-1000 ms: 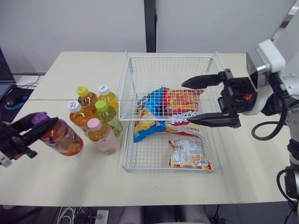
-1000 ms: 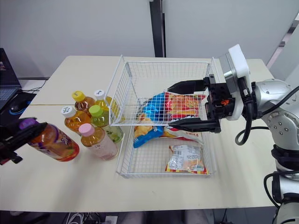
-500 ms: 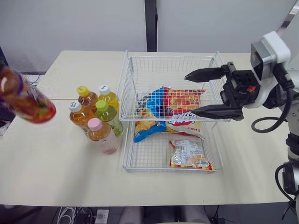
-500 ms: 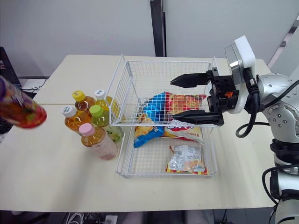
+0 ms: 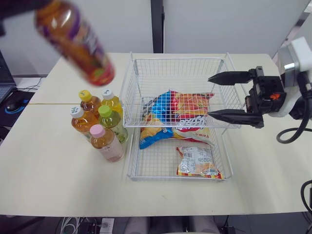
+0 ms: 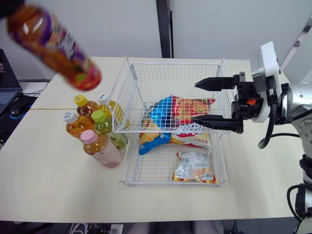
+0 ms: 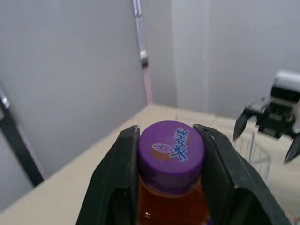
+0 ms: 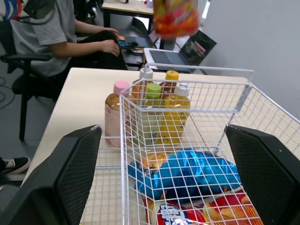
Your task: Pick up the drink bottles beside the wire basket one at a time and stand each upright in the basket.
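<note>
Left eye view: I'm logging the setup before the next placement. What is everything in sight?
purple-capped bottle: one, amber, held aloft at left
standing bottles: five, yellow, white, green and pink caps, on table left of wire basket
wire basket: one, white, table centre
snack packets: several, blue, red, clear, inside wire basket
table: one, cream
left gripper: black, shut on purple-capped bottle
right gripper: black, open, at wire basket's right side

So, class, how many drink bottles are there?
6. Five stand beside the wire basket: yellow-capped, two white-capped, green-capped, pink-capped. The purple-capped one is aloft in the left claw.
</note>
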